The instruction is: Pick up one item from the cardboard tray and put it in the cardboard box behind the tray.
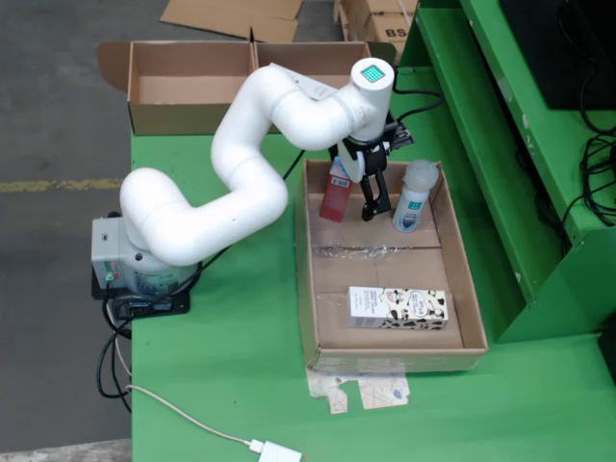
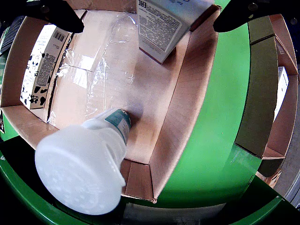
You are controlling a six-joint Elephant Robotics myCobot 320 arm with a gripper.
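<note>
Closest to the wrist lens is the white cap of the bottle point(image 2: 77, 176), standing upright in the cardboard tray point(image 2: 180, 117). In the fixed view the white arm point(image 1: 241, 159) bends from its base at the left over the tray's far end, and its gripper point(image 1: 374, 197) points down between the red carton point(image 1: 336, 192) at its left and the bottle at its right. The black fingers point(image 2: 56, 14) stand spread and grip nothing; the cow-patterned carton point(image 1: 397, 307) lies at the tray's near end, and the cardboard box point(image 1: 188, 89) sits behind.

green table point(image 1: 241, 385) | on it: cardboard tray point(image 1: 318, 318), cardboard box point(image 1: 173, 115), arm base point(image 1: 135, 269), white cable point(image 1: 183, 419)
</note>
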